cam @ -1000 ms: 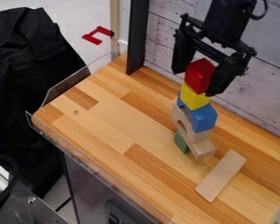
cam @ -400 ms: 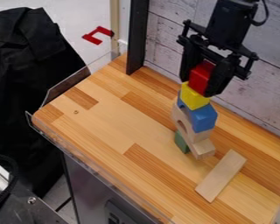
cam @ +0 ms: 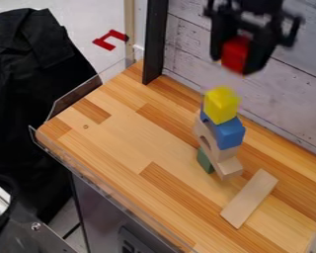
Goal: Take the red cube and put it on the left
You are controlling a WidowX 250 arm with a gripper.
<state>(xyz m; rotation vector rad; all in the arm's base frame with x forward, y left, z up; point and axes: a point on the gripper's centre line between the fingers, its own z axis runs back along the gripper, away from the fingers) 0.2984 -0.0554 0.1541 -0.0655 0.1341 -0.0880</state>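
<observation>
The cube (cam: pixel 235 55) is coloured red, one block (cam: pixel 221 105) yellow, another block (cam: pixel 228 133) blue; the tabletop (cam: pixel 124 133) is patched in tan and brown.

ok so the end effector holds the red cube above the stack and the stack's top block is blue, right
Not blue: the camera view shows the stack has a yellow top block. The end effector does hold the red cube above the stack.
</observation>
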